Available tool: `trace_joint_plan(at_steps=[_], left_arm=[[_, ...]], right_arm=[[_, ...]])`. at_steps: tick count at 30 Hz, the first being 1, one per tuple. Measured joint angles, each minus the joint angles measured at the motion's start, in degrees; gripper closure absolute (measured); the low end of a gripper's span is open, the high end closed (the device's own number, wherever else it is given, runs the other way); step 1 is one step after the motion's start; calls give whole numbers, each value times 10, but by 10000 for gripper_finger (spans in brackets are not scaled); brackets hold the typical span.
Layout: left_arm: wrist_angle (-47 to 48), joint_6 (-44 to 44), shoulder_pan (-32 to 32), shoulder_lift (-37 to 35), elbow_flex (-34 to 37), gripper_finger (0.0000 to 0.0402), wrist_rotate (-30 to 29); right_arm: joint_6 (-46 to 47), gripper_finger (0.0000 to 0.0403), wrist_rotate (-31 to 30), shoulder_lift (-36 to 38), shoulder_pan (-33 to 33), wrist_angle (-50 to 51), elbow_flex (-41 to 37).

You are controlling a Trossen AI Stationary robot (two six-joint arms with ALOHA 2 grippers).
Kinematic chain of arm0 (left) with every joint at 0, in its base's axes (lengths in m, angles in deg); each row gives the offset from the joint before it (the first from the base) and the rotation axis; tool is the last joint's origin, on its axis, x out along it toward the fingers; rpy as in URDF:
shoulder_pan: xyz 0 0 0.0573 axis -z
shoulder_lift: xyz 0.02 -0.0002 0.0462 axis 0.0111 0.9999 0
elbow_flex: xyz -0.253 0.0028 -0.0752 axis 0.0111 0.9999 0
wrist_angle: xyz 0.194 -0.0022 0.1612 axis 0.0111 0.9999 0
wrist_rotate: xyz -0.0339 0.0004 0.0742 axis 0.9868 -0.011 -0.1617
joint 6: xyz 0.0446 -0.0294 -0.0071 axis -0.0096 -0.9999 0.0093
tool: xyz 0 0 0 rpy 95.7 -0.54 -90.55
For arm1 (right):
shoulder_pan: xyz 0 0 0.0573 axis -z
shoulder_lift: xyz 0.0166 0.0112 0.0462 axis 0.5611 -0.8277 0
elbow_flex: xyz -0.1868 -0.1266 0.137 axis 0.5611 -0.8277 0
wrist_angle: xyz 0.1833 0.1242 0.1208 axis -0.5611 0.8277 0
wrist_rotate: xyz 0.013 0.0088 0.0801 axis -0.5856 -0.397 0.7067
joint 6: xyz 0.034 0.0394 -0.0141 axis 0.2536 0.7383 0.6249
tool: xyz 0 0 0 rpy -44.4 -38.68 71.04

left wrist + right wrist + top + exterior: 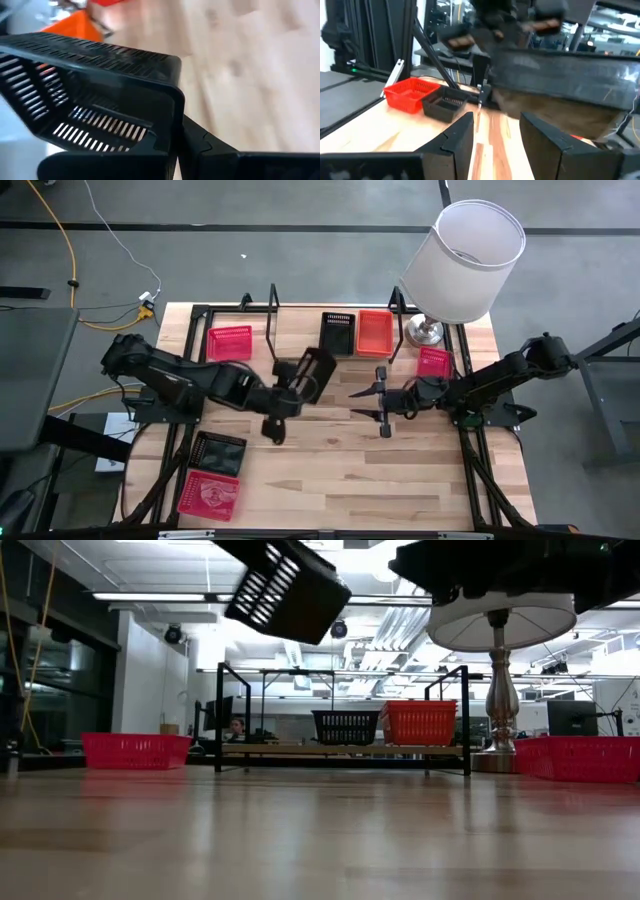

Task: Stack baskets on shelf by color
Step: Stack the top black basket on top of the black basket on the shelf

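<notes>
My left gripper is shut on a black basket, which hangs tilted high above the middle of the table. On the shelf at the far edge stand another black basket and an orange basket side by side, on their bottoms. My right gripper hovers open and level just right of the held basket, touching nothing. Loose red baskets rest on the table at far left, far right and near left, the last beside a third black basket. My left gripper pinches one side wall of the black basket near a corner, one finger inside and one outside. The fingers slant down from the table's left. The basket is lifted clear of the table and tilted, its slotted walls sticking out beyond the fingers.
A lamp with a white shade and a metal foot stands at the shelf's right end. The bare wood table stretches across the middle and the near right. Black frame rails run along both side edges.
</notes>
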Motion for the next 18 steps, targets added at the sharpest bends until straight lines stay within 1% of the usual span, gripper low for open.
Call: trace_joint_plan(at_steps=[3,8,10,12,15,18], left_arm=[[-8,20,-29,20,0,401,-28],[-25,31,-86,49,0,401,-58],[-37,45,-109,60,0,401,-57],[-80,69,-127,71,0,401,-54],[-133,99,-152,91,0,401,-33],[-173,121,-173,115,0,401,-27]], right_arm=[[-15,254,-9,16,-14,4,0],[-32,254,-67,52,-45,32,0],[-33,254,-90,62,-54,52,0],[-34,254,-108,69,-62,70,0],[-43,254,-130,74,-73,76,0],[-56,254,-152,81,-86,74,0]])
